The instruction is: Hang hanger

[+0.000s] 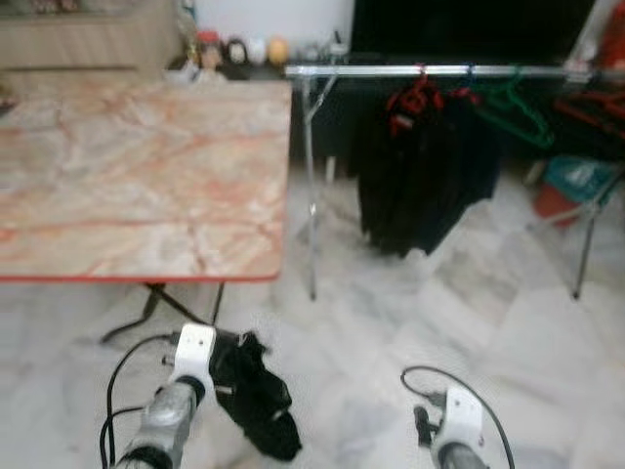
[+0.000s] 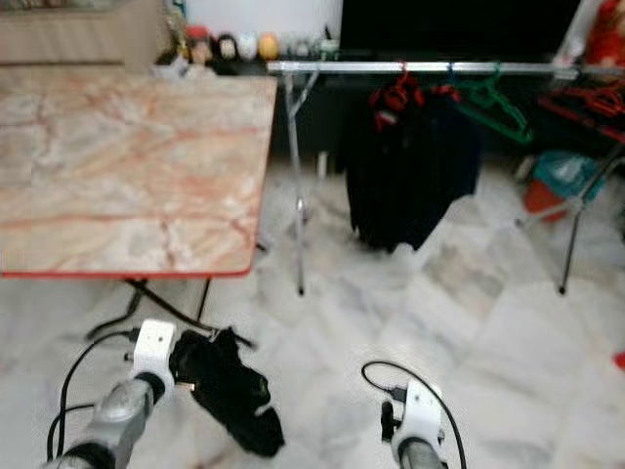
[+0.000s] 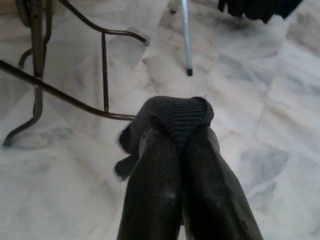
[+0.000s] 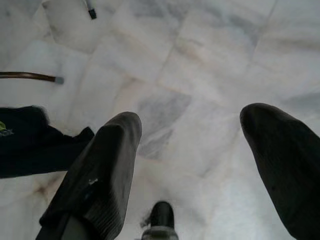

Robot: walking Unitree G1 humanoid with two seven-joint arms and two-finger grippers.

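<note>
While the left tool (image 3: 182, 145) pinches a black garment (image 1: 256, 396) a little above table height, the right tool (image 4: 200, 150) hangs spread.

A black garment (image 1: 256, 391) is held high over the marble floor, bunched and drooping from the left gripper (image 3: 181, 131). No hanger can be made out within it.

Home room, marble-tiled floor (image 1: 391, 332), folding table (image 1: 137, 176), clothes rack (image 1: 430, 70) with hung garments (image 1: 420, 166)
</note>
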